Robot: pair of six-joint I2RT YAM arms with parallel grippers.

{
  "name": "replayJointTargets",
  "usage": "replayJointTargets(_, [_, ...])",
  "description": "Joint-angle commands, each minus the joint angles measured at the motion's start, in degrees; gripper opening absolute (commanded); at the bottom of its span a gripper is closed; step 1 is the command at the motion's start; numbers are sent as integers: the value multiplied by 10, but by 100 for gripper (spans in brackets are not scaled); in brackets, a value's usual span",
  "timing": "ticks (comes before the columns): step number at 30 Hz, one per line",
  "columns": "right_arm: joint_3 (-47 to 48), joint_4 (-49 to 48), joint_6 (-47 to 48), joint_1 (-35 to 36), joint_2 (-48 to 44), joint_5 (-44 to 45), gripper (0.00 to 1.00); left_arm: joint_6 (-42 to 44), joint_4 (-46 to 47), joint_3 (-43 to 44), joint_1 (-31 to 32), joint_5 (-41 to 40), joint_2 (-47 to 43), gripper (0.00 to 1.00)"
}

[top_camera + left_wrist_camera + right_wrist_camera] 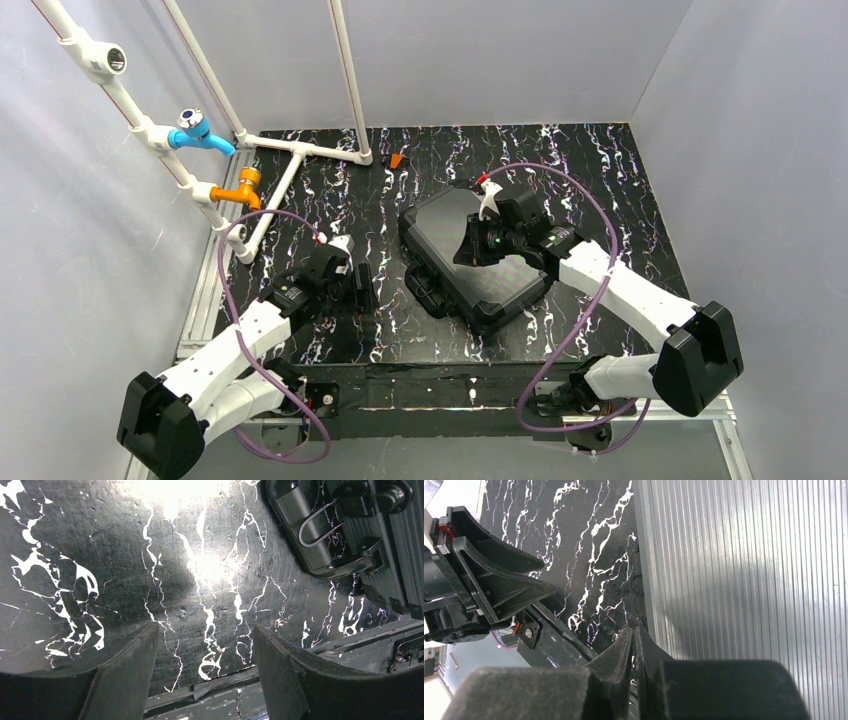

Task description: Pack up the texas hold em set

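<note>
The texas hold em set shows as a black ribbed briefcase [440,225], closed and lying flat in the middle of the marbled table. Its handle [320,527] and a latch face the left arm. My right gripper [470,247] hovers over the lid [749,570] near its left edge, its fingertips [634,630] pressed together with nothing between them. My left gripper [362,287] sits low over bare table just left of the case. It stands open [205,640] and empty, and the table's front edge shows between its fingers. Whatever is inside the case is hidden.
A white pipe frame [300,150] with a blue tap [195,130] and an orange tap [243,187] stands at the back left. A small orange piece [397,160] lies at the back. The left arm [479,590] shows in the right wrist view. White walls enclose the table.
</note>
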State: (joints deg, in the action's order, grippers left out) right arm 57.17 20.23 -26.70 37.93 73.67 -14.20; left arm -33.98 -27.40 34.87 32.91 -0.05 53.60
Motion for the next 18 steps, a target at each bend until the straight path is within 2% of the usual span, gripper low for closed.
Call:
replayJointTargets(1, [-14, -28, -5, 6, 2, 11, 12, -4, 19, -17, 1, 21, 11, 65])
replayJointTargets(5, [-30, -33, -4, 7, 6, 14, 9, -3, 36, -26, 1, 32, 25, 62])
replayJointTargets(18, [-77, -22, 9, 7, 24, 67, 9, 1, 65, -39, 1, 43, 64, 56])
